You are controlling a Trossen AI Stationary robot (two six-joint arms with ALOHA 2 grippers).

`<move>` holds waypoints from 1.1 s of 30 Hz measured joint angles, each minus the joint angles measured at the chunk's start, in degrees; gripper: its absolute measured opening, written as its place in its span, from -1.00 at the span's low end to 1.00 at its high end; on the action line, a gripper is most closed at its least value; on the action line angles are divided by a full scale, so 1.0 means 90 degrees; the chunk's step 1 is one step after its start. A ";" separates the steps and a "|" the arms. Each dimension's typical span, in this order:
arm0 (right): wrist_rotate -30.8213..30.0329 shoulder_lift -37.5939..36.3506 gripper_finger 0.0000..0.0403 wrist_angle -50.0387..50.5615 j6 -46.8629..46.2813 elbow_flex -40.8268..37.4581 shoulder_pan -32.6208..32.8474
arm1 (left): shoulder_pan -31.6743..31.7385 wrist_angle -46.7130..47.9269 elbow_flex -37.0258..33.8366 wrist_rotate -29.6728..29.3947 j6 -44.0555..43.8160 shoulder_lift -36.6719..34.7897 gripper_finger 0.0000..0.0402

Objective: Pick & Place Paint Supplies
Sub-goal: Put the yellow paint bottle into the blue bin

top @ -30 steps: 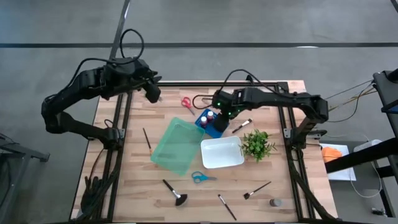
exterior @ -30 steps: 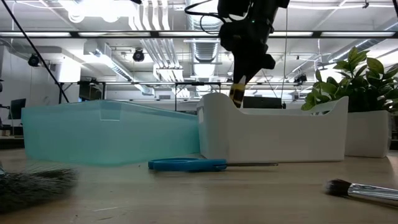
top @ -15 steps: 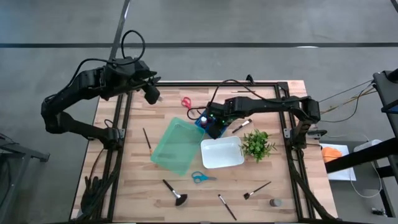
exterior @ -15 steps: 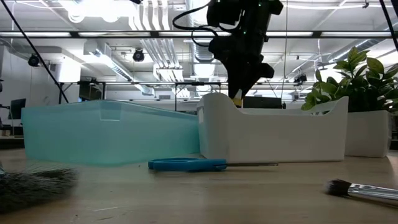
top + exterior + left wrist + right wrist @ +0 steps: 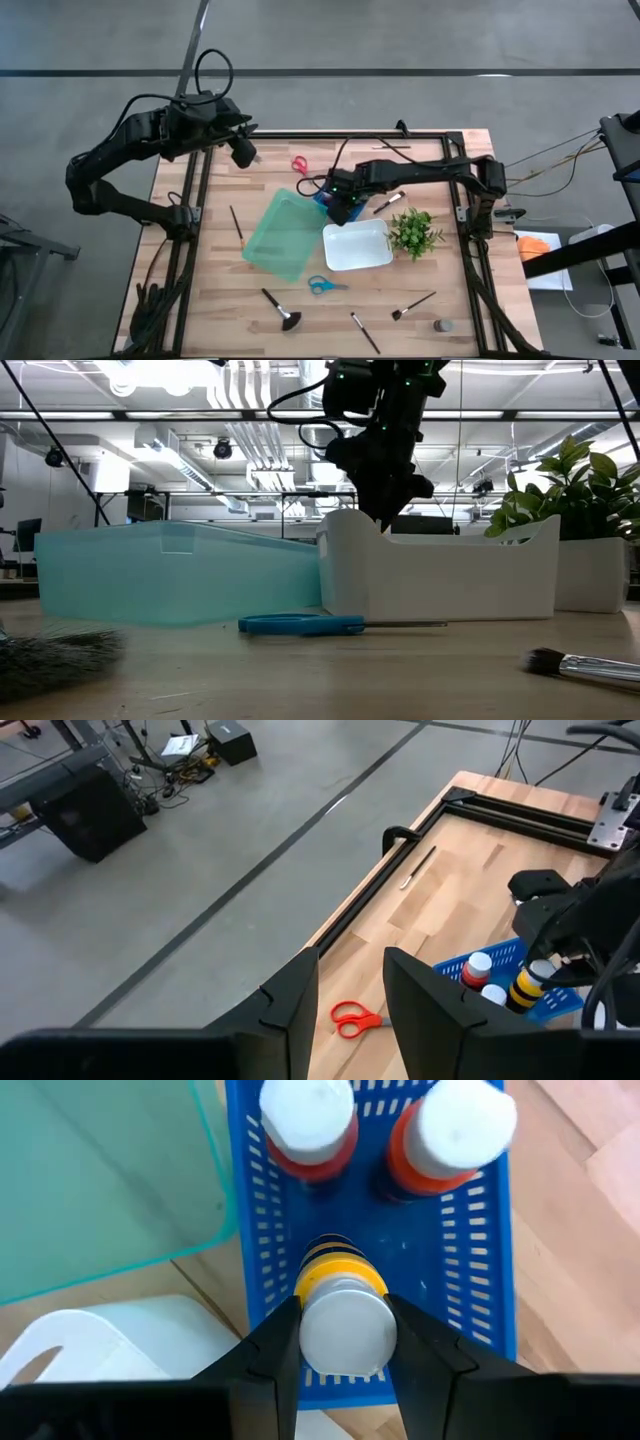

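Observation:
My right gripper (image 5: 345, 1330) is shut on a yellow paint bottle (image 5: 338, 1270) with a white cap. It holds the bottle over the near end of a blue basket (image 5: 480, 1280), near the table's middle (image 5: 340, 205). Two red bottles with white caps (image 5: 305, 1125) stand at the basket's far end. My left gripper (image 5: 245, 155) hangs raised over the far left of the table, open with nothing between its fingers (image 5: 350, 1005). Red scissors (image 5: 299, 165) lie flat below it. In the low view the white bin hides the bottle. My right gripper pinches the bottle's white cap (image 5: 318, 1330) between its two fingers, one on each side. The fingers come from above, pointing steeply down. The bottle hangs upright below them inside the basket's outline. Whether its bottom touches the basket floor, I cannot tell.
A teal bin (image 5: 285, 235) and a white bin (image 5: 357, 245) sit just near of the basket, and a leafy plant (image 5: 415, 232) stands to the right. Blue scissors (image 5: 322, 285) and several brushes (image 5: 282, 310) lie on the near half of the table. Another brush (image 5: 237, 222) lies left.
My right gripper has gone down and toward the table's left and near edges with the yellow bottle, from beside the basket to over its near end. The bottle has sunk behind the white bin's rim in the low view.

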State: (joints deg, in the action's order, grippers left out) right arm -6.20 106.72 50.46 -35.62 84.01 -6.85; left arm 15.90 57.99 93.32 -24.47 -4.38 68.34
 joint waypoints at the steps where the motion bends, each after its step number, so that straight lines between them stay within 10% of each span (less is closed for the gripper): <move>1: 0.0000 0.0009 -0.47 -0.0002 0.0005 -0.0001 0.0000 | 0.0000 0.0019 0.0000 0.0000 0.0000 0.0000 -0.38; 33: -0.0143 0.0009 -0.47 -0.0160 0.0408 -0.0108 -0.0002 | -0.0005 0.0081 0.0000 0.0005 -0.0010 -0.0002 -0.38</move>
State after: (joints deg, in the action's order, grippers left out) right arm -7.49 106.80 49.02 -31.95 83.03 -6.87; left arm 15.86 58.72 93.32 -24.43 -4.47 68.31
